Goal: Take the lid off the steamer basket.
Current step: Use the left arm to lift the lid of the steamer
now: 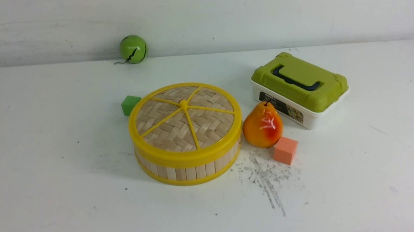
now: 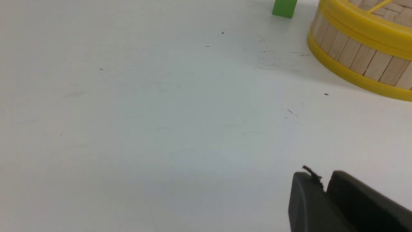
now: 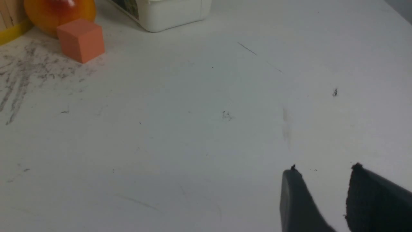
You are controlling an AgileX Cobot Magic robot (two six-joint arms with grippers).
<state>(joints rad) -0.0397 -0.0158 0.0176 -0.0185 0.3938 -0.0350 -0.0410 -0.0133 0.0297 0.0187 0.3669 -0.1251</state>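
Observation:
The lid (image 1: 185,117), woven pale bamboo with a yellow rim and spokes meeting at a centre knob, sits closed on the steamer basket (image 1: 189,170) in the middle of the table. The basket's slat wall also shows in the left wrist view (image 2: 360,58). My left gripper (image 2: 325,178) is slightly open and empty, low over bare table, well short of the basket. My right gripper (image 3: 323,170) is open and empty over bare table, far from the basket. Neither gripper shows in the front view.
An orange-yellow pear (image 1: 262,125) and a salmon cube (image 1: 285,150) stand just right of the basket. A white box with an olive-green lid (image 1: 299,87) lies behind them. A green cube (image 1: 130,104) stands just off the basket's back left. A green ball (image 1: 133,49) is by the wall.

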